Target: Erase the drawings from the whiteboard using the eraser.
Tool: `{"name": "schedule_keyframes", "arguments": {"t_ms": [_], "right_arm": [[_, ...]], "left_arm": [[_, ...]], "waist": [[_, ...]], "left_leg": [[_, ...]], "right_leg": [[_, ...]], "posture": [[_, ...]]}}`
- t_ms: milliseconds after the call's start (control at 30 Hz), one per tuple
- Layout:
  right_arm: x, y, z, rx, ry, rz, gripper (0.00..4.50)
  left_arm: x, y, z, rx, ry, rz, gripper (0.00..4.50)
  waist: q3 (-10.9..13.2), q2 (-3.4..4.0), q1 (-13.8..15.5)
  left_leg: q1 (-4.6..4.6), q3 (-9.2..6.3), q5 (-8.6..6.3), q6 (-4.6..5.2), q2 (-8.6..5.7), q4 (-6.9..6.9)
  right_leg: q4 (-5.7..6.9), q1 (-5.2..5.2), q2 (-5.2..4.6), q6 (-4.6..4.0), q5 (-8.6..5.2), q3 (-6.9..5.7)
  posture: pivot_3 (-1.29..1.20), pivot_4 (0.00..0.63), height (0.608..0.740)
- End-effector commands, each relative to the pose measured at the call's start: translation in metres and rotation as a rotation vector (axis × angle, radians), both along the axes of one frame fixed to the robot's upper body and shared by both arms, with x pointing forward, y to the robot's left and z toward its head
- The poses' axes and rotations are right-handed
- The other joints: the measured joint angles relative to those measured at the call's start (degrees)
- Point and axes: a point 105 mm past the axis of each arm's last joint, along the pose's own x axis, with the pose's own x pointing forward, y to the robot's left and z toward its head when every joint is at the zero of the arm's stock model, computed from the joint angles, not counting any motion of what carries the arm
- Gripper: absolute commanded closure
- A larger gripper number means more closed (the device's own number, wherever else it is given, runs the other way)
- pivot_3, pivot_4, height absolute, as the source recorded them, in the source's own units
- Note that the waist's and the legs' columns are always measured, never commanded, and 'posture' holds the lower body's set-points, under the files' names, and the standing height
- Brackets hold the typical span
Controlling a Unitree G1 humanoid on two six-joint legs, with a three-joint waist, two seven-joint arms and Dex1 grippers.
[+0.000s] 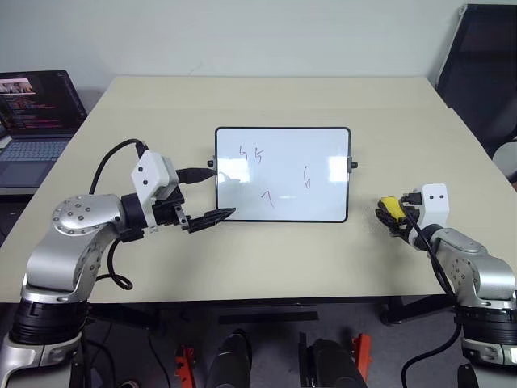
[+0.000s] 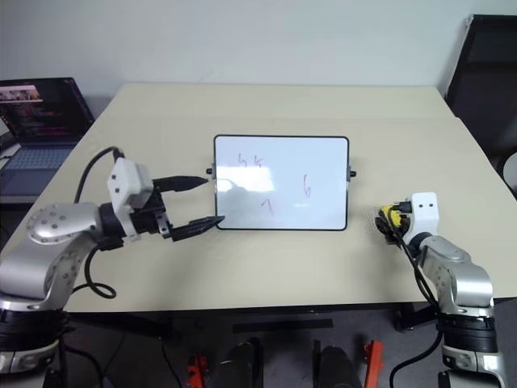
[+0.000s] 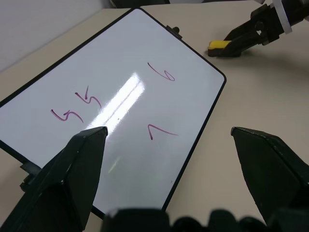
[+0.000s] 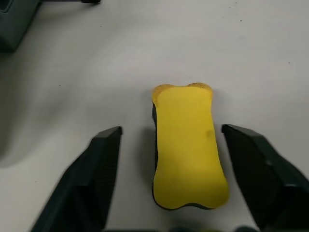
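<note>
Right pincer point(image 4: 169, 140) straddles the yellow eraser point(image 4: 187, 145) with gaps either side, its dark underside mostly hidden; left pincer point(image 3: 169, 140) gapes empty over the whiteboard point(image 3: 125, 111).

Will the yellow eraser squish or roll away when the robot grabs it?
The eraser looks like soft foam, so it may squish a little between the right tool. It lies flat on the table with a waisted shape, so it probably won't roll. It likely weighs very little.

Whiteboard point(image 1: 283, 174) is propped up at desk point(image 1: 266, 259) centre, drawings point(image 1: 250, 154) on it. Eraser point(image 4: 187, 145) on desk right of whiteboard, between right pincer point(image 4: 178, 179) fingers. Left pincer point(image 1: 203, 196) at whiteboard's left edge. Laptop point(image 1: 36, 113) off desk's left side.
</note>
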Motion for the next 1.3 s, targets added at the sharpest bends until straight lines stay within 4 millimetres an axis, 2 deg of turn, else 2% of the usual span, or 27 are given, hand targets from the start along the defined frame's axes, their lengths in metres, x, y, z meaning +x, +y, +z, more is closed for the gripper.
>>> {"name": "schedule_keyframes", "arguments": {"t_ms": [33, 133, 300, 400, 500, 567, 667, 733, 800, 1000, 1300], "right_arm": [[0.004, -0.003, 0.018, -0.004, -0.071, -0.010, 2.43], [0.003, -0.002, 0.018, -0.004, -0.072, -0.007, 3.39], [-0.003, 0.000, 0.025, -0.042, -0.096, 0.023, 3.44], [-0.019, 0.005, 0.033, -0.107, -0.119, 0.088, 3.44], [-0.034, 0.023, 0.044, -0.139, -0.158, 0.212, 3.45], [-0.045, 0.041, 0.055, -0.178, -0.199, 0.330, 3.45], [-0.049, 0.073, 0.069, -0.173, -0.260, 0.461, 3.45], [-0.046, 0.097, 0.077, -0.200, -0.309, 0.543, 3.45], [-0.037, 0.112, 0.082, -0.260, -0.350, 0.571, 3.45], [-0.002, 0.124, 0.089, -0.411, -0.431, 0.522, 3.45], [0.022, 0.151, 0.095, -0.448, -0.477, 0.543, 3.48]], "left_arm": [[-0.004, 0.004, 0.013, -0.001, -0.051, 0.015, 0.00], [-0.006, 0.003, 0.013, -0.022, -0.034, 0.008, 0.00], [-0.013, 0.000, 0.003, -0.047, 0.032, -0.019, 0.00], [-0.022, 0.000, -0.009, -0.047, 0.105, -0.037, 0.00], [-0.026, 0.000, -0.014, -0.069, 0.135, -0.032, 0.00], [-0.027, 0.000, -0.016, -0.083, 0.145, -0.035, 0.00], [-0.025, -0.002, -0.013, -0.102, 0.138, -0.043, 0.00], [-0.020, -0.002, -0.010, -0.102, 0.125, -0.044, 0.00], [-0.016, -0.002, -0.006, -0.104, 0.116, -0.044, 0.00], [-0.012, -0.002, -0.003, -0.081, 0.104, -0.053, 0.00], [-0.012, -0.003, -0.003, -0.062, 0.105, -0.059, 0.00]], "waist": [[0.00, 0.00, -0.01], [0.00, 0.00, 0.00], [0.00, 0.00, 0.00], [0.00, 0.01, 0.02], [0.00, 0.00, 0.06], [0.00, 0.01, 0.10], [0.00, 0.00, -0.09], [0.00, 0.00, -0.16], [0.00, 0.00, -0.13], [0.02, -0.06, 0.17], [0.02, -0.06, -0.05]], "left_leg": [[0.00, 0.00, 0.00, 0.00, 0.00, 0.00], [0.00, 0.00, 0.00, 0.00, 0.01, 0.01], [0.00, 0.03, 0.00, 0.00, 0.01, 0.00], [0.00, 0.05, -0.01, 0.00, 0.02, -0.02], [0.00, 0.07, -0.01, 0.01, 0.04, -0.01], [0.00, 0.07, -0.01, 0.01, 0.09, 0.01], [0.05, 0.17, -0.01, 0.01, 0.22, 0.05], [0.08, 0.31, -0.01, 0.01, 0.40, 0.10], [0.09, 0.45, 0.00, 0.01, 0.55, 0.13], [0.03, 0.68, 0.02, 0.02, 0.57, 0.09], [0.00, 0.72, 0.02, 0.02, 0.62, -0.02]], "right_leg": [[0.00, 0.00, 0.00, 0.00, 0.00, 0.00], [0.01, 0.00, 0.01, 0.02, 0.00, 0.01], [0.00, -0.02, 0.01, -0.01, 0.01, 0.04], [-0.01, -0.04, 0.01, -0.03, 0.02, 0.07], [-0.02, -0.04, 0.02, -0.01, 0.00, 0.08], [0.00, -0.04, 0.05, 0.06, -0.03, 0.07], [-0.01, -0.03, 0.12, -0.07, 0.00, 0.14], [-0.03, -0.05, 0.21, -0.25, 0.06, 0.20], [-0.03, -0.08, 0.29, -0.36, 0.10, 0.20], [-0.12, -0.11, 0.27, 0.02, 0.26, 0.30], [-0.05, -0.26, 0.31, -0.05, 0.23, 0.31]], "posture": [[0.00, 0.150, 0.740], [0.00, 0.150, 0.740], [0.00, 0.150, 0.740], [0.00, 0.150, 0.740], [0.00, 0.150, 0.740], [0.00, 0.150, 0.740], [0.00, 0.150, 0.740], [0.00, 0.150, 0.740], [0.00, 0.150, 0.740], [0.00, 0.150, 0.740], [0.00, 0.150, 0.740]]}}
